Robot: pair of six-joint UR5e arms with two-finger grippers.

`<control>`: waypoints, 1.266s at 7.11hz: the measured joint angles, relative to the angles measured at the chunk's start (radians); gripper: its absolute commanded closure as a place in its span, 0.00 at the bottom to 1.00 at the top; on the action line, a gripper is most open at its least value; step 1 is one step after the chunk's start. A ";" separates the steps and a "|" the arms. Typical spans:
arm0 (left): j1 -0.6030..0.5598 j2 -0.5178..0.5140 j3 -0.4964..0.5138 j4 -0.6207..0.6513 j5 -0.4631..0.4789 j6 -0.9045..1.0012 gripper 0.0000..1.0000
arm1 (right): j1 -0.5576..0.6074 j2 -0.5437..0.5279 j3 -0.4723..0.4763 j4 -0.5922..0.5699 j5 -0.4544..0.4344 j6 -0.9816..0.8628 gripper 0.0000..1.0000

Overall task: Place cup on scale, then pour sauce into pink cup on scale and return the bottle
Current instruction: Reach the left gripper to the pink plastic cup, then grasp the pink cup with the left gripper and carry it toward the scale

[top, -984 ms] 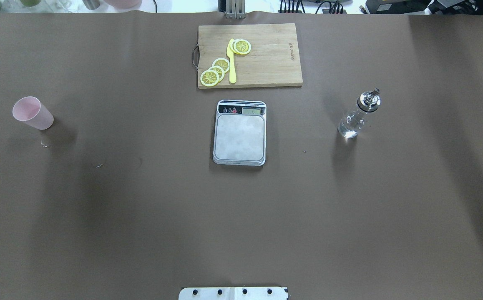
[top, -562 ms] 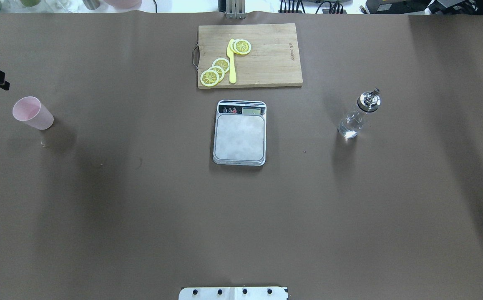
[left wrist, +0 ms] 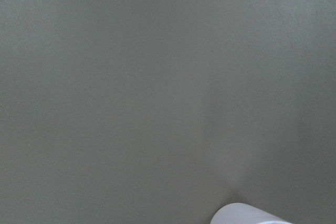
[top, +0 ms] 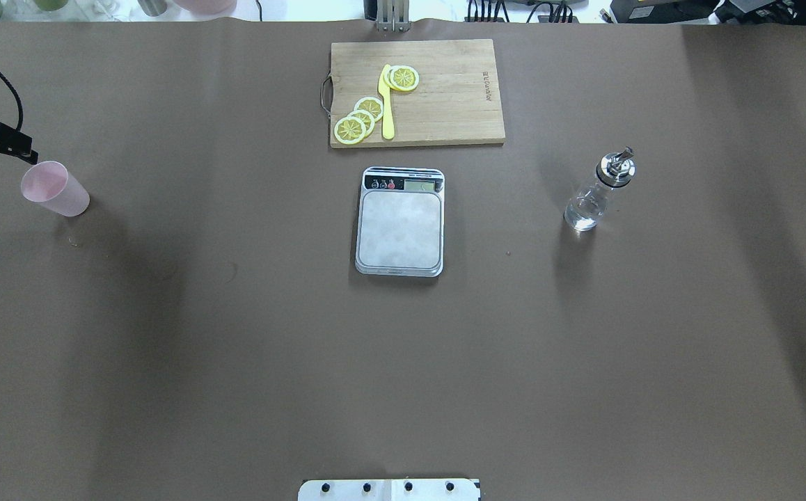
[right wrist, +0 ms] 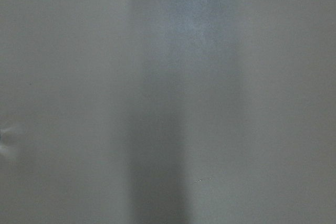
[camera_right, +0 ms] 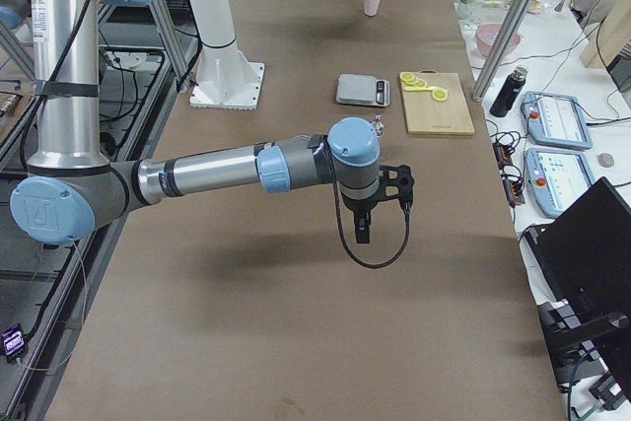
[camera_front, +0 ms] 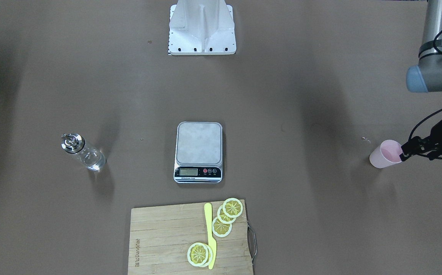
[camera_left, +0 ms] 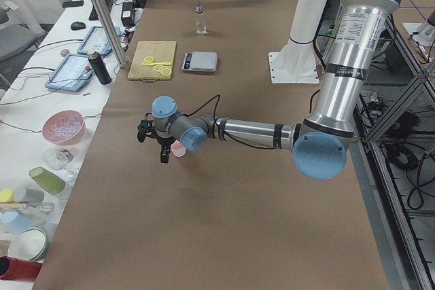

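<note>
Brown-papered table [top: 236, 362] beside a white bench [camera_left: 24, 110]
Soft shadows are cast across the paper; bowls [camera_left: 63, 127] are kept on the bench.

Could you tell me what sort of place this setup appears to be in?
Probably a robotics lab staged as a kitchen: a left arm and a right arm on a white pedestal, teach pendants nearby, and props such as a scale and a cutting board.

Wooden cutting board [top: 445, 104], lemon slices [top: 369, 108] and yellow knife [top: 387, 111] on it
</note>
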 measured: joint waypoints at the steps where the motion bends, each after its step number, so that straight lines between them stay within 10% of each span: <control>1: 0.010 0.003 -0.004 -0.001 0.000 -0.002 0.34 | 0.000 0.000 -0.001 0.000 -0.002 0.001 0.00; 3: 0.033 0.008 -0.005 0.001 0.002 -0.005 1.00 | 0.000 0.000 -0.004 -0.001 -0.004 0.001 0.00; 9: 0.040 -0.068 -0.054 0.156 -0.063 -0.132 1.00 | 0.000 -0.007 0.042 0.008 0.002 -0.002 0.00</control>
